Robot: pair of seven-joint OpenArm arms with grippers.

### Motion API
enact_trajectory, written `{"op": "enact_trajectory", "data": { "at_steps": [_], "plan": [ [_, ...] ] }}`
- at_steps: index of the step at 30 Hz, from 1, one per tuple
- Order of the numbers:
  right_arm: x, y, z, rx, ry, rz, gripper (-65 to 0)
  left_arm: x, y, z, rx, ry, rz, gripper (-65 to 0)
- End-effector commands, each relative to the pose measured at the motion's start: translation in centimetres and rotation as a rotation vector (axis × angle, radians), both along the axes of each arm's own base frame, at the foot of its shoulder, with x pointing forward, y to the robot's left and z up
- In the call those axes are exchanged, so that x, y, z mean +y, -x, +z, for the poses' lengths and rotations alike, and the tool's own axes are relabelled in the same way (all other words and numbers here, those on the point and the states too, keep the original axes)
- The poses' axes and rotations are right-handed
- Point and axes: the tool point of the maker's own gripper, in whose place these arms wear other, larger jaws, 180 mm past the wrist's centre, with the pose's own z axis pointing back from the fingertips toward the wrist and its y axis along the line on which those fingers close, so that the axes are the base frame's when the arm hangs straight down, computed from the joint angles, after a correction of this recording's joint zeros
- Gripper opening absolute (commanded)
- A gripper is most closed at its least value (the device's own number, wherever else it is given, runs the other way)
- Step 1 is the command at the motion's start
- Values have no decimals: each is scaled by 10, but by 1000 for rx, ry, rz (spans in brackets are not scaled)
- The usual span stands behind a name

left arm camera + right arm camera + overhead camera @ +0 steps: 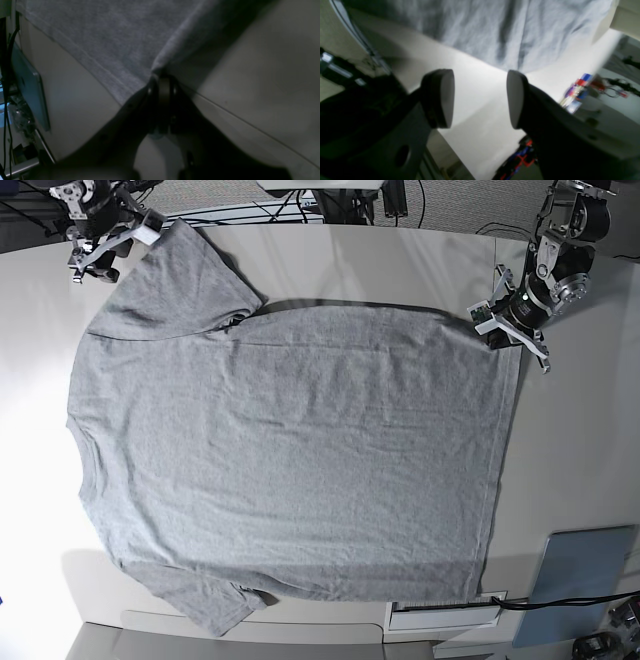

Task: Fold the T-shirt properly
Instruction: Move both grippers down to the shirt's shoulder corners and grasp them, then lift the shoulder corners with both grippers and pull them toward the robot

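The heather-grey T-shirt [290, 460] lies spread flat on the pale table [400, 265], plain side up, collar toward the left and hem toward the right. My left gripper [503, 323] is at the far right corner of the hem. The left wrist view shows it [160, 76] shut on a pinch of the shirt's corner [120, 42], with fabric drawn up into a ridge. My right gripper [103, 255] is at the far left, beside the far sleeve [180, 280]. The right wrist view shows it [480, 98] open and empty, the shirt [507, 32] just beyond its pads.
A blue-grey flat pad [580, 585] lies at the table's near right corner; it also shows in the left wrist view [27, 85]. Cables [330, 210] run along the far edge. Coloured clutter [577, 92] sits off the table in the right wrist view.
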Motion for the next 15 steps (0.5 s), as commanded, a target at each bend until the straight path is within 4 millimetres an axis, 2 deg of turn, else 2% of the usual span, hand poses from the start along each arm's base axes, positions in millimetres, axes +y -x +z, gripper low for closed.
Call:
{"op": "enact_trajectory", "data": {
  "at_steps": [1,7,15],
  "plan": [
    [2,-6,2,-21,-2,17,-324,14,26,-19,118,-76,-6,-650],
    [15,-9,-27,20,29,64,-324,14,26,-19,119,-76,-6,-650],
    [27,-28,-42,11,-1,66,-324,14,26,-19,119,-77,-6,-650]
  ]
}}
